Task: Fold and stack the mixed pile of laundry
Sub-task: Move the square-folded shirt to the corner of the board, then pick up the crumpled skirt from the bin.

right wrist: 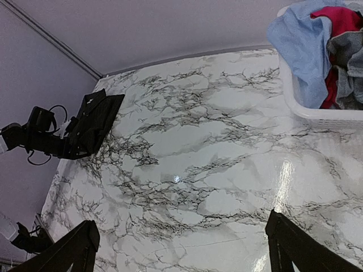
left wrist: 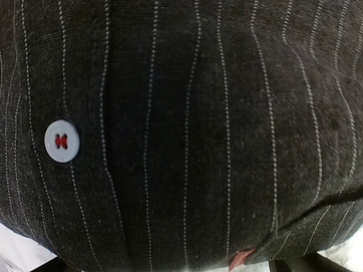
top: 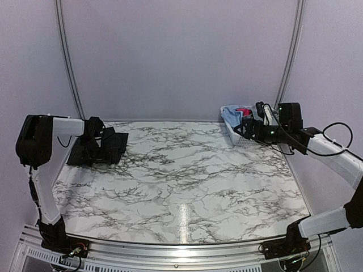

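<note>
A folded black pinstriped shirt (top: 109, 147) lies at the table's far left. It fills the left wrist view, where a pale blue button (left wrist: 62, 141) and a small red tag (left wrist: 241, 259) show on it. My left gripper (top: 85, 152) hovers close over the shirt's near edge, open, with only the tips of its fingers showing at the bottom corners. The rest of the laundry pile sits in the basket: a light blue piece (right wrist: 300, 45), a pink-red one (right wrist: 340, 20) and a grey one (right wrist: 349, 68). My right gripper (right wrist: 181, 255) hangs open and empty beside the basket (top: 243, 139).
The white lattice basket (right wrist: 317, 113) stands at the table's far right corner, against the wall. The marble-patterned tabletop (top: 181, 175) stretches between the two arms. Curtain walls enclose the back and both sides.
</note>
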Controlling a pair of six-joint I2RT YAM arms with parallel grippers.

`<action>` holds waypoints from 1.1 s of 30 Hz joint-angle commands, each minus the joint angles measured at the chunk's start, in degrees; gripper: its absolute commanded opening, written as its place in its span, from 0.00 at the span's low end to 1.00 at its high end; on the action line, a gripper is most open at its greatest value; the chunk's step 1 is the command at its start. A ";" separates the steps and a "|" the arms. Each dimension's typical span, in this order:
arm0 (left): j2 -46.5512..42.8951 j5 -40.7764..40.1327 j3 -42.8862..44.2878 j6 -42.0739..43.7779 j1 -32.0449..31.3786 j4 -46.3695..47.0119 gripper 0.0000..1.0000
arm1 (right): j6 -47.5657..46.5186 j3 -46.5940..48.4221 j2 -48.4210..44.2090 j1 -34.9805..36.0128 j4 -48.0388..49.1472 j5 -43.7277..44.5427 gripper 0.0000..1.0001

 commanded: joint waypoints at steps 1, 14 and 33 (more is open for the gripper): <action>8.08 -1.55 6.27 3.94 2.80 3.54 0.99 | 1.25 0.67 -0.24 -0.60 0.49 1.26 0.98; 18.83 -1.70 23.91 17.24 4.19 -1.83 0.99 | 3.28 1.25 1.74 -0.61 1.68 0.36 0.99; -20.46 -1.60 18.87 3.22 -10.58 -3.82 0.99 | -13.52 12.75 3.30 -0.62 -12.57 -2.03 0.98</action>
